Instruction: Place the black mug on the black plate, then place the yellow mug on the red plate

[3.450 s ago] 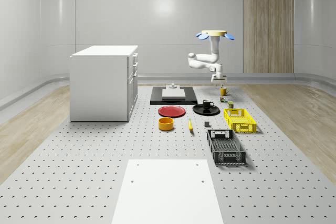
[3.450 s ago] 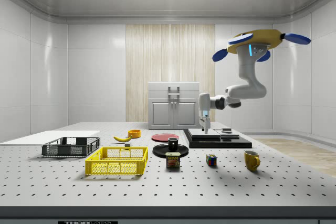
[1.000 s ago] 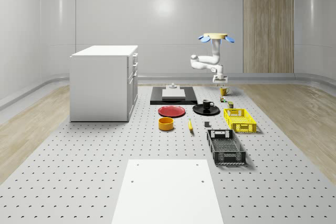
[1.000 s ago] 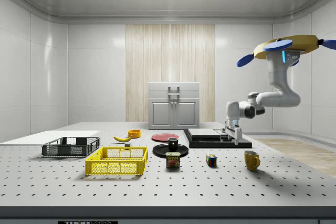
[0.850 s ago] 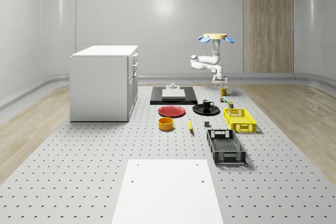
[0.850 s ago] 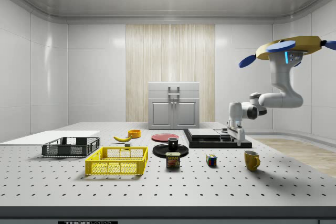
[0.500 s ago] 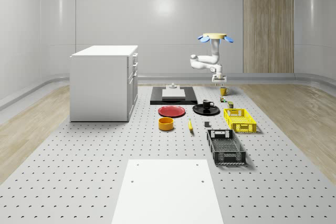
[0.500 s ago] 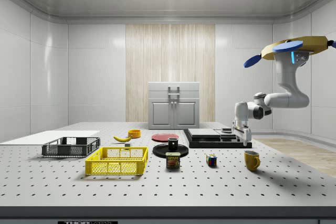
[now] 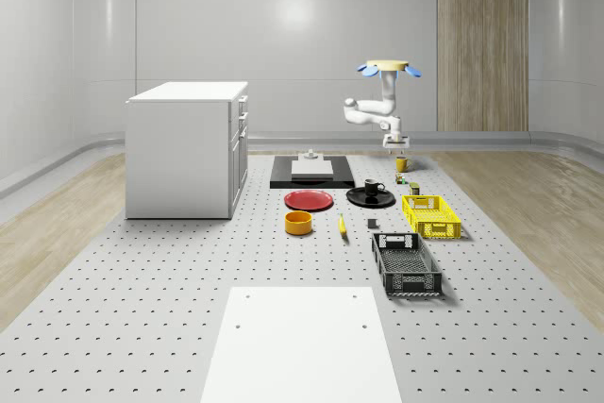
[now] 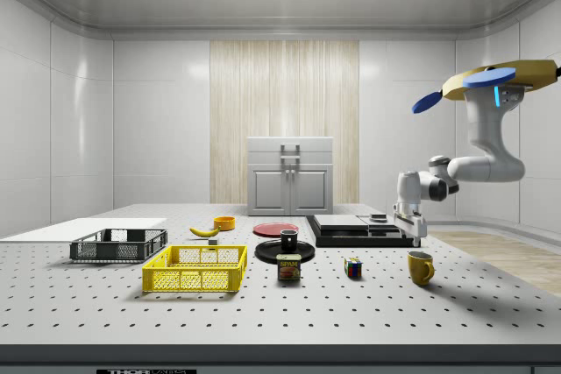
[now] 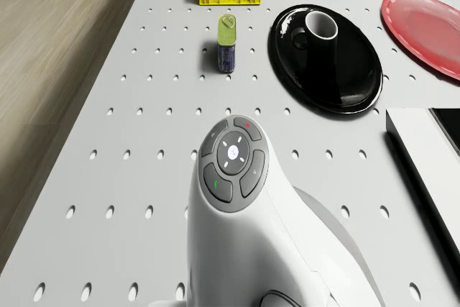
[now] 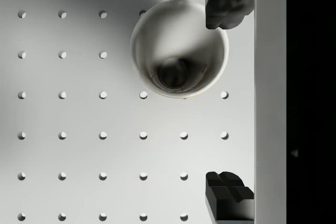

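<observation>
The black mug [image 9: 372, 187] [image 11: 320, 29] stands upright on the black plate [image 9: 359, 200] [image 11: 345, 70], with the red plate [image 9: 310, 200] [image 11: 428, 30] beside it, nothing on it. The yellow mug [image 9: 402, 164] [image 10: 421, 267] [image 12: 178, 56] stands upright on the table at the far side, its handle away from the plates. The drone [image 9: 388, 68] [image 10: 504, 79] hovers above that end of the table. My gripper [image 10: 415, 236] [image 12: 227, 100] hangs open a little above the yellow mug, offset sideways, so one fingertip [image 12: 226, 3] overlaps the mug's rim in the wrist view.
A black platform [image 9: 311, 172] [image 12: 310, 98] with a white block lies close beside the yellow mug. A can [image 10: 289, 267] [image 11: 227, 42] and a colour cube [image 10: 352, 267] stand nearby. Yellow crate [image 9: 430, 215], black crate [image 9: 406, 263], orange bowl [image 9: 298, 223], banana [image 9: 342, 226] and white cabinet [image 9: 187, 148] lie farther off.
Drone and arm have shifted toward the side view's right, from near the colour cube to above the yellow mug. Both mugs and plates have stayed put.
</observation>
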Tool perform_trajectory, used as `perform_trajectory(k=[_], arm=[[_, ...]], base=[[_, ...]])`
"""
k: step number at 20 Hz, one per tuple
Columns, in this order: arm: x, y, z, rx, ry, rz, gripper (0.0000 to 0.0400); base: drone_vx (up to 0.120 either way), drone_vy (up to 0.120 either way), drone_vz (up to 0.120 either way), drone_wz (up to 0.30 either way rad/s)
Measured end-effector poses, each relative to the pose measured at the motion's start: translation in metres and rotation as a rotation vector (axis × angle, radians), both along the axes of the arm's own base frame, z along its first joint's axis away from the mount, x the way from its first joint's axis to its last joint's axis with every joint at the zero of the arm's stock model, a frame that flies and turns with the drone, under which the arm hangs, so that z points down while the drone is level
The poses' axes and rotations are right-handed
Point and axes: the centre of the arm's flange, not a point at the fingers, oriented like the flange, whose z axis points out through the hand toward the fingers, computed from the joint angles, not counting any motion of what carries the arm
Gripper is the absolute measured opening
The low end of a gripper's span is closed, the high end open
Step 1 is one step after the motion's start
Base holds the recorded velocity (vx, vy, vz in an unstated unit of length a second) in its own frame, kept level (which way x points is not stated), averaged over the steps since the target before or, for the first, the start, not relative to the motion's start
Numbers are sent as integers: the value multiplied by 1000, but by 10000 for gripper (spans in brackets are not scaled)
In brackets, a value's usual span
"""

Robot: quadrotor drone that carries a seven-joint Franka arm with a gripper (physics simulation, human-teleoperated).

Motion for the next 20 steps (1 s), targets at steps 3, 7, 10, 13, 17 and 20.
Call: perform_trajectory(k=[3, 7, 10, 13, 17, 20], arm=[[0, 0, 0, 0, 0, 0, 400], [0, 0, 0, 0, 0, 0, 400], [0, 0, 0, 0, 0, 0, 400], [0, 0, 1, 0, 0, 0, 400], [0, 0, 13, 0, 0, 0, 400], [0, 0, 21, 0, 0, 0, 400]], base=[[0, 0, -80, 0], [-70, 0, 0, 0], [-27, 0, 0, 0], [0, 0, 0, 0], [0, 0, 0, 0], [0, 0, 0, 0]])
